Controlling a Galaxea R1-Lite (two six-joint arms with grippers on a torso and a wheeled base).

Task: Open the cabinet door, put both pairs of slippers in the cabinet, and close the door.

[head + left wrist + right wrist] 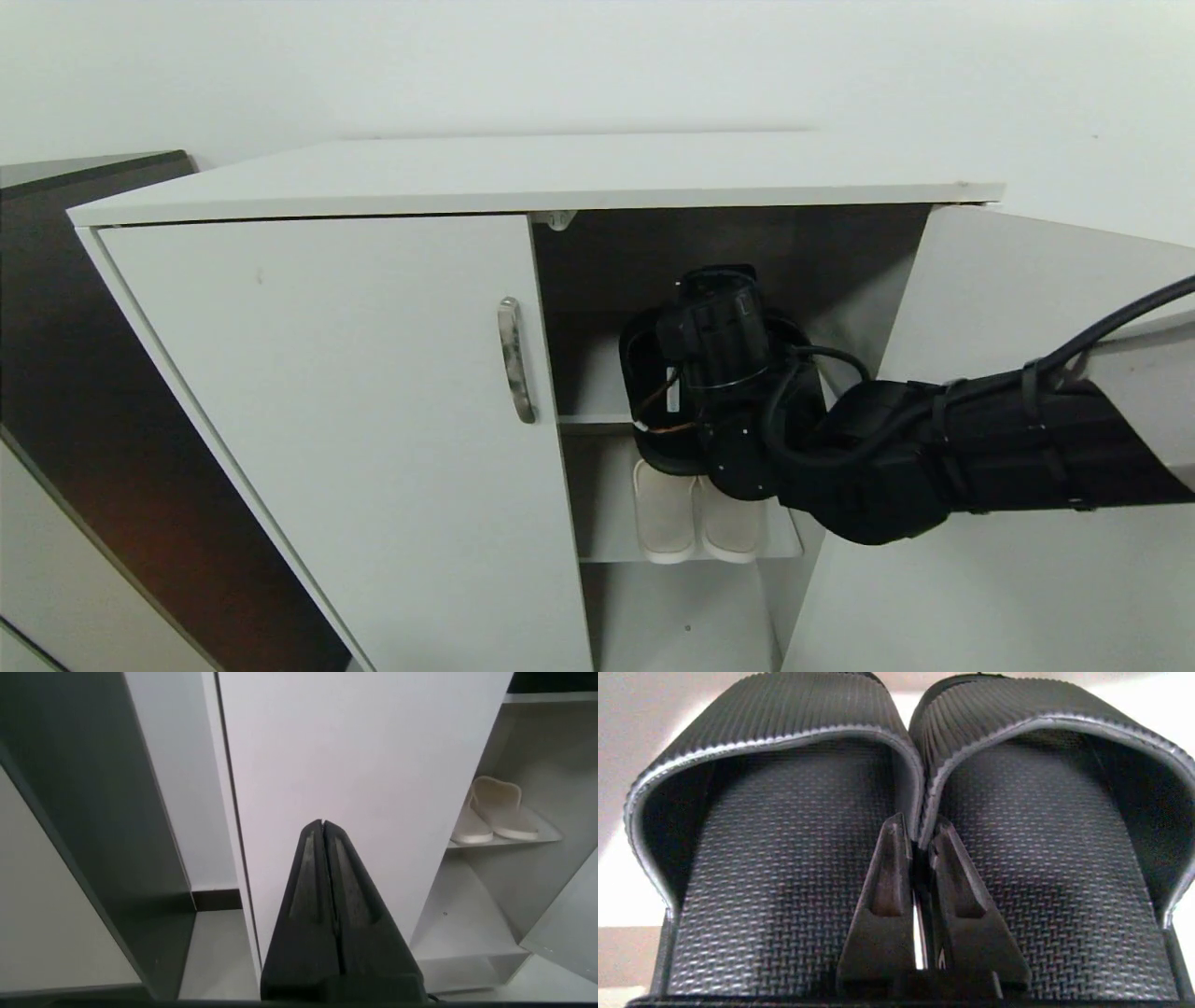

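Two black textured rubber slippers [785, 859] are held inside the white cabinet [523, 177] by the right gripper [917, 826].
Their adjoining inner edges are pinched in its grip, above a white pair of slippers [695, 518] on a lower shelf [782, 547]; the left gripper [322, 826] is clenched empty before the closed left door [327, 420].

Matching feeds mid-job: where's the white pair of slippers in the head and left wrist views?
Head view: white slippers side by side on the shelf, directly below the black slippers.
Left wrist view: white slippers on that shelf, past the edge of the closed door.
Shared landmark: the closed door beside the open compartment.
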